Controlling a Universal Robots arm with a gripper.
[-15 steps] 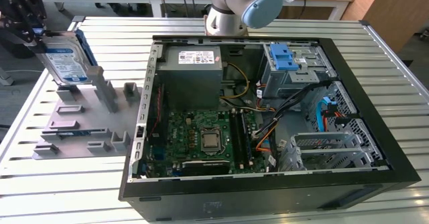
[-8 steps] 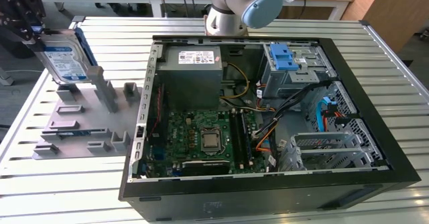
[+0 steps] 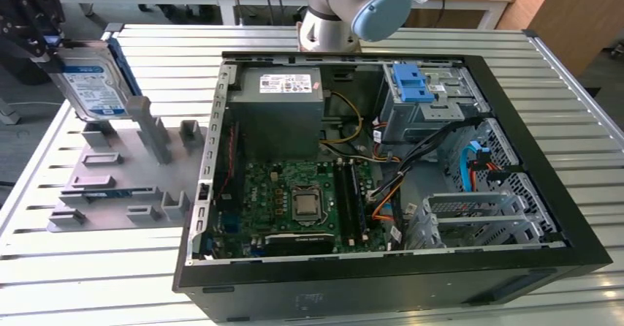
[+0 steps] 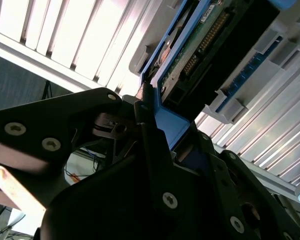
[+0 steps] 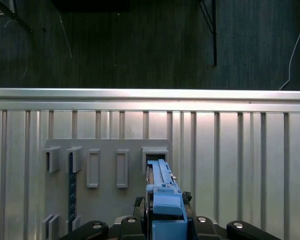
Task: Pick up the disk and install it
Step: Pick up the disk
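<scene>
1. The gripper [image 3: 49, 42] is clenched on the disk [image 3: 90, 85]. Its fingers [image 4: 149, 134] pinch the blue carrier frame [image 5: 165, 200], and the disk hangs below them, over the grey rack [image 3: 117, 169].
2. The hold seems to be at one edge only, so I think the disk may swing, slip, or catch a rack slot.
3. The white-and-blue label has print, but it is too small to read.

Even overhead light fills the exterior view: the ribbed silver aluminium table [image 3: 88, 267] gleams (brightest at the frame's left side), and the open black computer case [image 3: 390, 282] holds soft shadow inside. In the second wrist view the table slats glare white, leaving the black gripper [image 4: 155, 115], clamped on the blue-framed silver disk [image 4: 190, 60], nearly a silhouette.
</scene>
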